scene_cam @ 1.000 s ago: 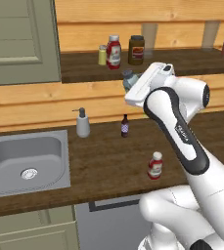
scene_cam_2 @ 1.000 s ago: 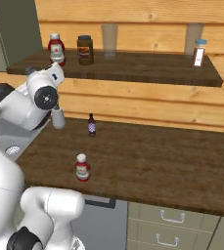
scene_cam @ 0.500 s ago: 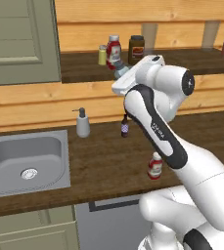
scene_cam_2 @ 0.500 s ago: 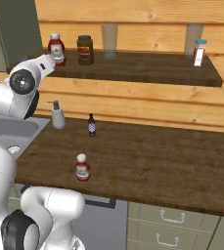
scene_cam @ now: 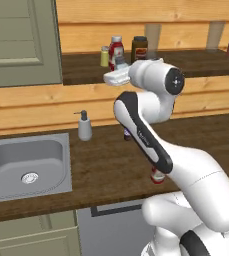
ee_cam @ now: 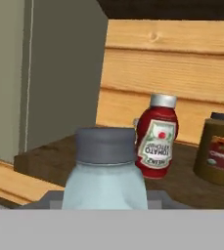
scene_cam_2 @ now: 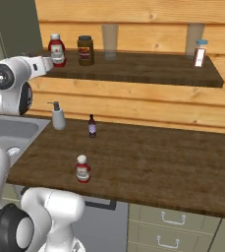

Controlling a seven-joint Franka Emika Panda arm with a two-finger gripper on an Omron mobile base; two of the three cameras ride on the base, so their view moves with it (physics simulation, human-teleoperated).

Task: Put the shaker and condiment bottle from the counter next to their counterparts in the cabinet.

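Gripper: the gripper (scene_cam: 117, 75) is raised to the front edge of the cabinet (scene_cam: 86, 70) shelf, its fingers pinching the shaker (ee_cam: 105, 173) by the body.
Shaker: pale blue with a grey top, upright in the hand view; in the left base view its top (scene_cam: 120, 63) pokes up just above the hand, level with the shelf's lip.
Shelf bottle: the red bottle (ee_cam: 156, 139) stands beyond the shaker, slightly to its right in the hand view, near the plank back.
Yellow-green shaker: the small shaker (scene_cam: 104, 56) sits just beside that bottle, on the door side.
Brown jar: the jar (scene_cam_2: 85, 49) is on the bottle's other side, close by.
Open room: bare shelf board lies between the front edge and the red bottle, and between the bottle and the cabinet's grey-green door (ee_cam: 59, 78).
Condiment bottle: the condiment bottle (scene_cam_2: 82, 169) stands upright on the counter (scene_cam_2: 148, 167), near its front edge and well apart from the tiny dark bottle (scene_cam_2: 91, 126).
Sink side: a soap dispenser (scene_cam_2: 58, 116) stands beside the sink (scene_cam: 26, 165).
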